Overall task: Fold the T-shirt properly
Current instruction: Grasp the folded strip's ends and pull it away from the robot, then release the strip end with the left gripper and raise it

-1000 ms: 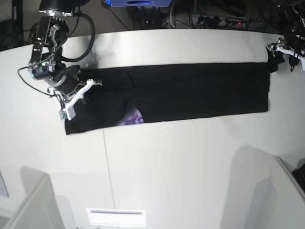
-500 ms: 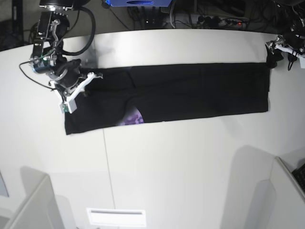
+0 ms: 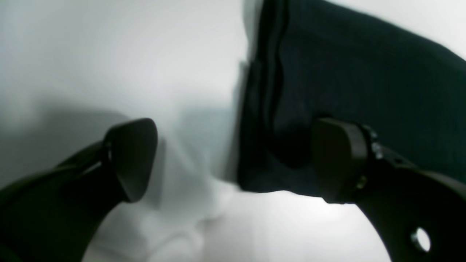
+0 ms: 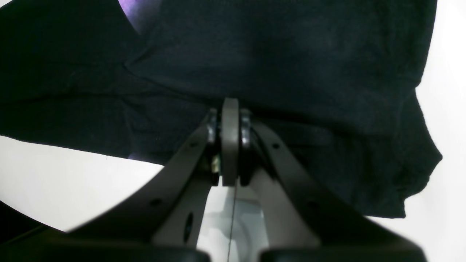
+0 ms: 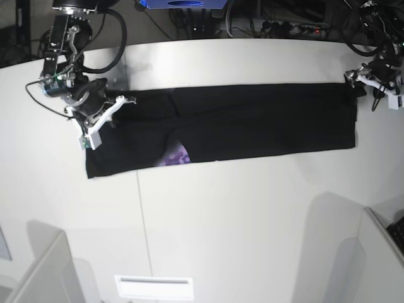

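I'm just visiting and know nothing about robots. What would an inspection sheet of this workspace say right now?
Surface: white table, bare apart from the shirt; a thin seam line runs across its front part.
Job's things: black T-shirt lying flat as a long folded band across the table; a small purple patch of print peeks out at its front edge.
Clutter: nothing seen on the table.
Grippers: right gripper shut, at the shirt's one end; whether it pinches cloth cannot be told. Left gripper open, astride the shirt's edge at the other end.
Cables: black cable loops on the right arm; tangled leads and a power strip behind the table.
Surroundings: a blue object behind the table; grey panels at the front corners.
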Motion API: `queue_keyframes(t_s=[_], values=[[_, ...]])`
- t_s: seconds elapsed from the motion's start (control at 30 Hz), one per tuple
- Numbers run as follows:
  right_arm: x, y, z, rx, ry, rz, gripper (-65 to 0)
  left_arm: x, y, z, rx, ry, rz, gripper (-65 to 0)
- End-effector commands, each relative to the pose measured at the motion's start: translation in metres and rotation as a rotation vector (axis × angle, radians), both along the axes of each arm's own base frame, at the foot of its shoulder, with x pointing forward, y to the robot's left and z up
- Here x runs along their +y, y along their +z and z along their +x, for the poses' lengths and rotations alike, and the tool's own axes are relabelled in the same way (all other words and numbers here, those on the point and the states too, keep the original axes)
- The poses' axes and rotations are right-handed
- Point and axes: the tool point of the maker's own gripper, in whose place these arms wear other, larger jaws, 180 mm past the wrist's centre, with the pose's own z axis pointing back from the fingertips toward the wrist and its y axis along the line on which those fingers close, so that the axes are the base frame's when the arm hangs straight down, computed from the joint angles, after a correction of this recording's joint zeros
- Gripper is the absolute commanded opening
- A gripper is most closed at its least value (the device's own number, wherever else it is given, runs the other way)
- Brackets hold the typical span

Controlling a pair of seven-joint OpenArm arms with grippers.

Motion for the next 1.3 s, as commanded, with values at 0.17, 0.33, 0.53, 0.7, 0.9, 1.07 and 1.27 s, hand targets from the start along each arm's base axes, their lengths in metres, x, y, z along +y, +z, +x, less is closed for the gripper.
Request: queue_keyframes(t_s=[0.17, 0.33, 0.53, 0.7, 0.9, 1.07, 1.27], values=[[-0.001, 0.012, 0.009, -0.053, 0.0, 0.004, -65.0, -0.008, -0.004, 0.007, -0.008, -0.04, -0.02, -0.5], [-0.001, 0.012, 0.008, -0.05, 0.001, 0.004, -65.0, -0.01, -0.005, 0.007, -0.006, -0.043, -0.023, -5.8], [0.0, 0.011, 0.007, -0.045, 0.003, 0.004, -65.0, -0.01, -0.005, 0.008, -0.007, -0.045, -0.023, -39.8], [0.0, 0.008, 0.002, -0.036, 0.003, 0.004, -65.0, -0.008, -0.004, 0.007, -0.009, -0.038, -0.021, -65.0], [0.0, 0.002, -0.007, -0.013, 0.005, 0.004, -65.0, 0.008, 0.008, 0.009, -0.042, 0.003, 0.004, -65.0], [0.0, 0.008, -0.01, -0.028, 0.01, -0.002, -65.0, 0.038, 0.035, 0.004, -0.09, 0.059, 0.077, -65.0], [0.032, 0.027, -0.015, -0.103, 0.139, 0.112, -65.0, 0.035, 0.066, 0.006, -0.128, 0.01, 0.172, -65.0]])
